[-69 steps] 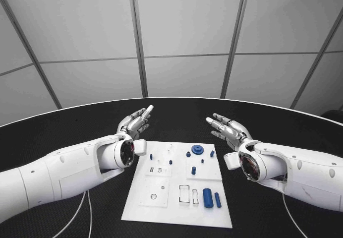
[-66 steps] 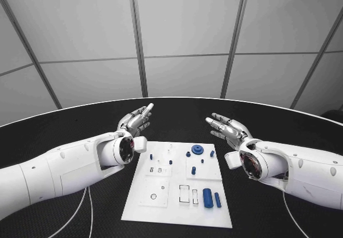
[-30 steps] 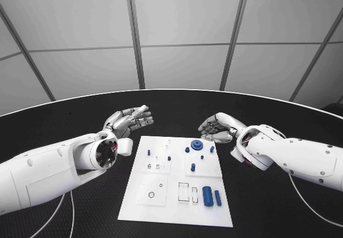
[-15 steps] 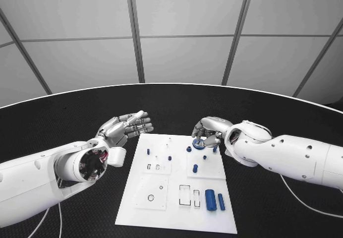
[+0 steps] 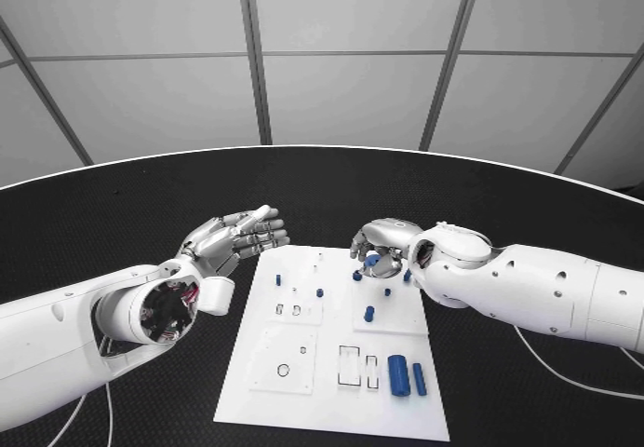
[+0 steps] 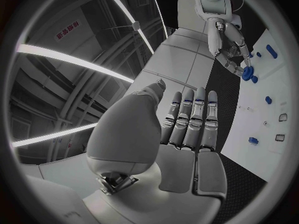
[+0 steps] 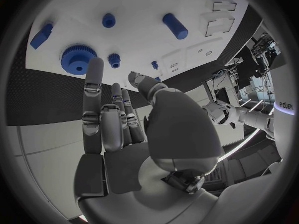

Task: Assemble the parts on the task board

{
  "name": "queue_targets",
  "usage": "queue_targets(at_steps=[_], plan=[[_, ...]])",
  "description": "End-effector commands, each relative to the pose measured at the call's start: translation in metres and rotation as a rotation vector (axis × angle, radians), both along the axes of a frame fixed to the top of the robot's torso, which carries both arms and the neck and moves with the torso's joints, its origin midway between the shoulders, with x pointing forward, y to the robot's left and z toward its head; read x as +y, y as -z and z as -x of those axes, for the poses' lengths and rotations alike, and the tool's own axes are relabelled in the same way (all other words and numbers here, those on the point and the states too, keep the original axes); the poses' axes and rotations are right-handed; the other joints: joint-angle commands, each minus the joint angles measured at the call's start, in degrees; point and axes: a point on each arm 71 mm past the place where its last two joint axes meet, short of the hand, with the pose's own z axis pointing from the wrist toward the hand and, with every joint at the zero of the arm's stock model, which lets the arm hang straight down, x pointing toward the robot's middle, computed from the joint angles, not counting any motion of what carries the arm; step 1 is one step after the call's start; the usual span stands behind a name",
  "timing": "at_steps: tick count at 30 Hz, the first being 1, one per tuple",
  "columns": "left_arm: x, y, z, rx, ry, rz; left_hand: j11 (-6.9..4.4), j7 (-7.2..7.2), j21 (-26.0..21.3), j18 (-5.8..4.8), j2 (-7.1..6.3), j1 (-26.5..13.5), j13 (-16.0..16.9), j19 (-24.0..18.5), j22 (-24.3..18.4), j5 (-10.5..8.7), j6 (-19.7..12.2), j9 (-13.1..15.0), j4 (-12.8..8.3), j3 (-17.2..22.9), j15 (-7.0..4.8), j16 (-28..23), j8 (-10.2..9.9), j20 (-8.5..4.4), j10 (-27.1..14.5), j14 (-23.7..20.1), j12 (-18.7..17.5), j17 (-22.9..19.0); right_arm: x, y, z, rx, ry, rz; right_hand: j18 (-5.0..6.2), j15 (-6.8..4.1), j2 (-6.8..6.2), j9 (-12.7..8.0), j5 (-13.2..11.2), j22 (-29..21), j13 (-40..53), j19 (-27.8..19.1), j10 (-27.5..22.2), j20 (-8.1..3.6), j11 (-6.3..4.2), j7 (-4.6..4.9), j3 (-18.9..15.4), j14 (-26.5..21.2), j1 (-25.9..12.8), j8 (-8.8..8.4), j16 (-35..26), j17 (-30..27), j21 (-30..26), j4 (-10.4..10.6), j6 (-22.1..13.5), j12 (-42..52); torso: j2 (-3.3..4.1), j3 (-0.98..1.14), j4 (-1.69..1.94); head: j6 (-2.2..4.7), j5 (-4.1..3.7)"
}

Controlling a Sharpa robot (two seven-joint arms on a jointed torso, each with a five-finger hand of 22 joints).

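Observation:
The white task board lies mid-table. At its far end sits a blue gear, partly covered by my right hand, whose fingers reach down around it. In the right wrist view the gear lies flat on the board just past the spread fingertips of the right hand; nothing is in its grasp. My left hand hovers off the board's far left corner, fingers straight and empty. Small blue pegs stand on the board, and two blue cylinders lie near its front right.
Black table surrounds the board on all sides. Cables run off beside both arms near the front. In the left wrist view my left hand is held flat, with the right hand over the gear beyond it.
My right hand has turned palm down and moved in over the gear at the board's far end. The left hand has moved less. The head camera has tilted.

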Motion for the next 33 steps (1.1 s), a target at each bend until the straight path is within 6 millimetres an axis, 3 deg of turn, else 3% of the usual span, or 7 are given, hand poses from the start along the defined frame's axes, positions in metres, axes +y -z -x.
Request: queue_targets(at_steps=[1, 10, 19, 33], plan=[[-0.0003, -0.0011, 0.0002, -0.001, 0.002, 0.000, 0.23, 2.61, -0.1, 0.67, -0.21, -0.5, 0.0, 0.3, -0.1, -0.01, -0.4, -0.1, 0.3, 0.0, -0.14, 0.0, -0.2, -0.16, -0.2, -0.1, -0.4, 0.1, 0.0003, 0.0012, 0.0002, 0.012, 0.006, 0.019, 0.53, -0.04, -0.57, 0.1, -0.2, -0.3, -0.1, 1.4, -0.6, -0.05, 0.03, 0.00, 0.3, 3.9, -0.1, -0.31, 0.7, 0.8, -0.5, 0.1, -0.5, 0.0, 0.61, -0.11, 0.13, 0.09, -0.14], [-0.0002, -0.0029, 0.0004, -0.001, 0.005, 0.000, 0.22, 2.58, -0.2, 0.60, -0.21, -0.6, 0.0, 0.2, -0.1, -0.01, -0.4, -0.1, 0.3, -0.1, -0.14, 0.0, -0.3, -0.13, -0.2, -0.1, -0.5, 0.1, 0.0019, 0.0031, -0.0012, 0.013, 0.019, 0.068, 0.46, 0.10, -0.98, 0.4, 0.5, -1.0, -0.3, 2.7, -1.8, 0.06, 0.07, -0.27, 0.1, 4.1, -0.7, -0.42, 2.3, 2.8, -1.5, 0.7, -0.9, -0.1, 1.07, -0.15, 0.33, 0.10, -0.34], [0.0005, -0.0033, 0.0004, 0.001, 0.006, -0.002, 0.22, 2.57, -0.3, 0.57, -0.22, -0.6, 0.0, 0.2, -0.2, -0.01, -0.4, -0.1, 0.3, -0.1, -0.13, -0.1, -0.3, -0.13, -0.2, -0.1, -0.5, 0.1, 0.0023, 0.0024, -0.0020, 0.002, 0.028, 0.066, 0.46, 0.10, -0.63, 0.5, 0.5, -1.1, -0.3, 2.9, -1.9, 0.04, 0.10, -0.24, 0.5, 4.2, -0.4, -0.25, 2.7, 3.3, -1.6, 0.7, -0.7, 0.1, 2.09, 0.13, 0.55, 0.75, -0.46], [0.0006, -0.0037, 0.0006, 0.005, 0.012, -0.002, 0.22, 2.57, -0.3, 0.52, -0.22, -0.7, 0.0, 0.1, -0.2, -0.01, -0.4, -0.1, 0.4, -0.1, -0.13, -0.1, -0.3, -0.12, -0.2, -0.2, -0.6, 0.1, 0.0001, 0.0032, -0.0047, 0.006, 0.046, 0.075, 0.44, 0.11, -0.28, 0.8, 0.6, -1.2, -0.3, 2.9, -1.5, 0.03, 0.10, -0.20, 0.8, 4.2, -0.3, 0.12, 3.0, 3.5, -1.6, 1.0, -0.1, 0.4, 3.17, 0.23, 0.81, 1.37, -0.56]])
